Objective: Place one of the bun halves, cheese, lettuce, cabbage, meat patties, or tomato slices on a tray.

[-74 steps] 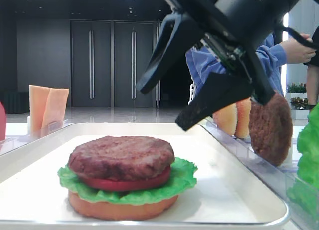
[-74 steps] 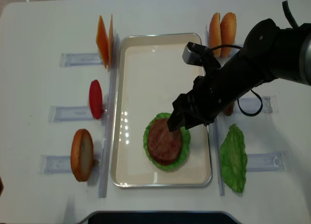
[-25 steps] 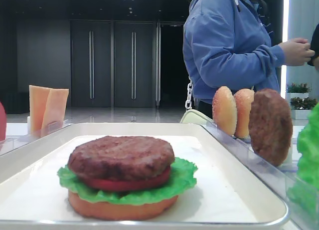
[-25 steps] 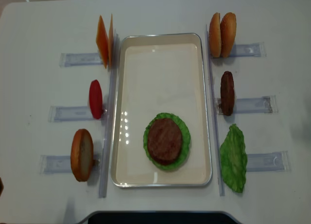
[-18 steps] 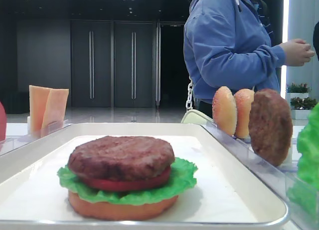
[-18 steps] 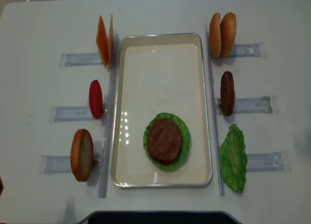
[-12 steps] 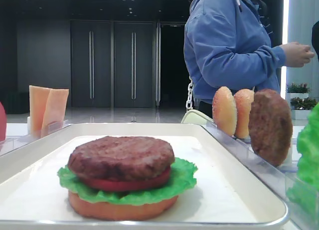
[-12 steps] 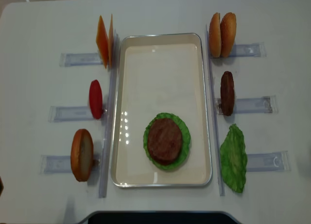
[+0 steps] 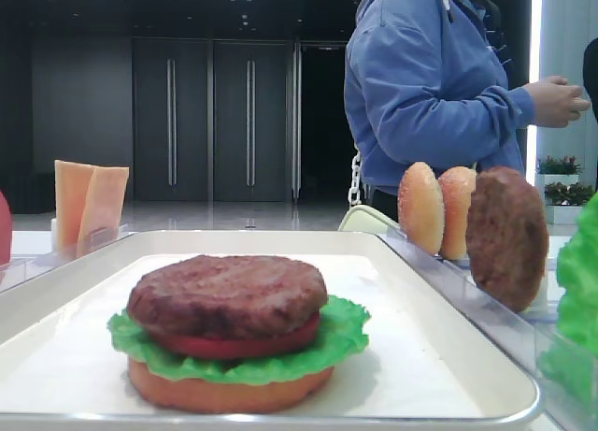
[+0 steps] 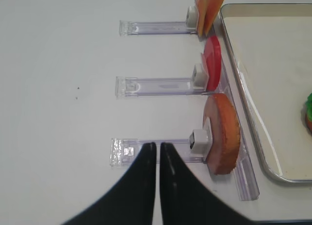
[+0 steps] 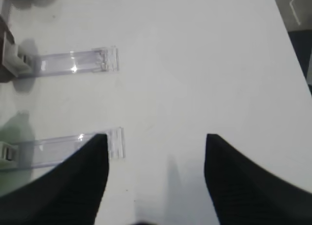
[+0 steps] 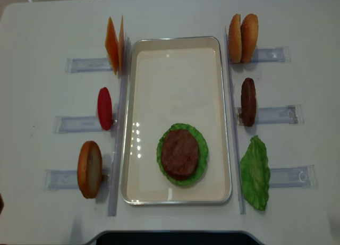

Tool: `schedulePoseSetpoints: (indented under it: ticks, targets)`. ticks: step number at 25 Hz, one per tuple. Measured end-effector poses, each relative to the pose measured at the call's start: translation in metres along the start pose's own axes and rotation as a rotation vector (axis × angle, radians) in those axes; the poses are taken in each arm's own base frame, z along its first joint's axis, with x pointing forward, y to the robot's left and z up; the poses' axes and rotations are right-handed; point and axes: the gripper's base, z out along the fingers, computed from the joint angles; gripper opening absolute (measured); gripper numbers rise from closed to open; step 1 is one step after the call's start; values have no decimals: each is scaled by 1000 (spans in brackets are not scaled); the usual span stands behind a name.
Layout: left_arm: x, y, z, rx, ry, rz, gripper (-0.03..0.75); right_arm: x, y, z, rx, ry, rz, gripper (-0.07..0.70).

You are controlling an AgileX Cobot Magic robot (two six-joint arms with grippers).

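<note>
- table (image 12: 48,22): white, carries everything; both grippers sit off the tray, over bare table
- tray (image 12: 175,56): between the two grippers' sides; its right-hand edge from the left gripper's view
- stack on tray, near end: bun base (image 9: 224,394), lettuce (image 9: 350,333), tomato slice (image 9: 234,345), meat patty (image 12: 180,154) on top
- spare lettuce leaf (image 12: 255,173): outside the tray on the right gripper's side; only a green blur at the left edge of its wrist view
- left gripper (image 10: 158,147): jaws clenched, tips touching, grasping nothing; over the end of a clear holder (image 10: 156,150)
- bun half (image 10: 223,133): on edge, just right of the left gripper's tips; spare tomato slice (image 10: 212,63) and cheese (image 10: 210,5) further ahead
- right gripper (image 11: 156,137): released, jaws wide apart, nothing between them, bare table below; left finger tip overlaps a holder end (image 11: 114,142)
- spare patty (image 12: 248,101) and two bun halves (image 12: 243,37): on edge, right side
</note>
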Motion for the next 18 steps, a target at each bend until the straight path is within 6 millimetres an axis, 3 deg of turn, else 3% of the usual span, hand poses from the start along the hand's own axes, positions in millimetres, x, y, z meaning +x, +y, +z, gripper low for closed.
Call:
schedulePoseSetpoints:
  ticks: [9, 18]
  targets:
    - [0, 0, 0, 0, 0, 0, 13, 17, 1, -27, 7, -218, -1, 440]
    - [0, 0, 0, 0, 0, 0, 13, 36, 1, -26, 6, -178, -2, 440]
